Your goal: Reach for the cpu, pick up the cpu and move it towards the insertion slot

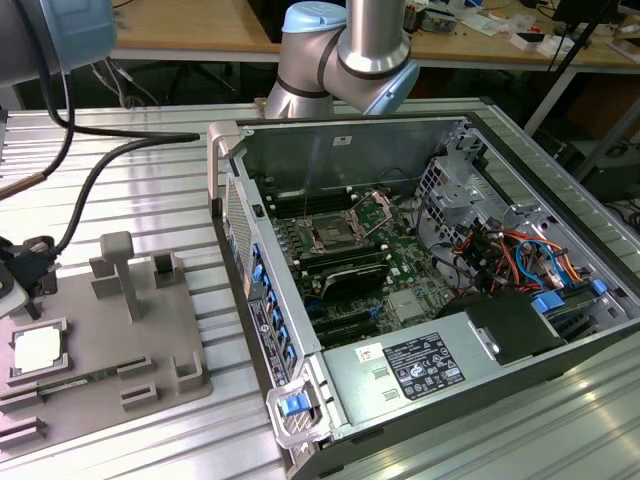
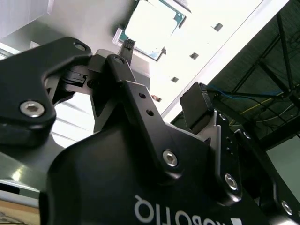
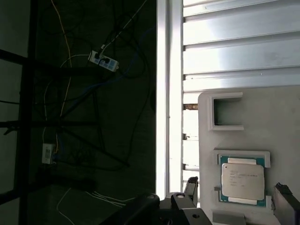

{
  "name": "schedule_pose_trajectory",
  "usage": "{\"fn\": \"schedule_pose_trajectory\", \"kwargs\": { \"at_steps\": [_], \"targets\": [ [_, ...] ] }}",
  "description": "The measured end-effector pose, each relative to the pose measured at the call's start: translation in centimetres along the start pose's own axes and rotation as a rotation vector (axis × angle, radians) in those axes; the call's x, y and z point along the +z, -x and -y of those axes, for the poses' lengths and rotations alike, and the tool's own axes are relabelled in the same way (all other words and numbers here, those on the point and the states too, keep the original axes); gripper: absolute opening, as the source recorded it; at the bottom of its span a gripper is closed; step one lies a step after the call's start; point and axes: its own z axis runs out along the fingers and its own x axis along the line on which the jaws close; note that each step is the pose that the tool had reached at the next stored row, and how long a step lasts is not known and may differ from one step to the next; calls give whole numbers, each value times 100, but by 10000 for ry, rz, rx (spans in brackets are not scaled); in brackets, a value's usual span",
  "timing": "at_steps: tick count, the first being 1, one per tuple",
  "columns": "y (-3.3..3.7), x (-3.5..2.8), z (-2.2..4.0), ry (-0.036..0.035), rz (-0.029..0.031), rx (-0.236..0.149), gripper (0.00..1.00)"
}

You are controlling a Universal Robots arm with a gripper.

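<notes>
The cpu is a flat silvery square lying in a recess of the grey fixture tray at the exterior view's left. My gripper hangs just above it, apart from it. In the first wrist view the cpu lies between the two black fingertips, and the gripper is open with nothing held. The second wrist view looks past the gripper body to the cpu. The insertion slot is a metal-framed socket with its bracket raised, on the green motherboard inside the open computer case.
The open computer case fills the middle and right of the ribbed metal table, with a power supply and drive cables inside. Upright posts rise from the tray. The table edge runs close beside the tray.
</notes>
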Motion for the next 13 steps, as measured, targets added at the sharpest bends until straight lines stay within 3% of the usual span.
{"fn": "schedule_pose_trajectory", "kwargs": {
  "at_steps": [8, 13],
  "targets": [
    [71, 163, 44, 1, -154, 7, 68],
    [73, 169, 46, 2, -154, 6, 68]
  ]
}}
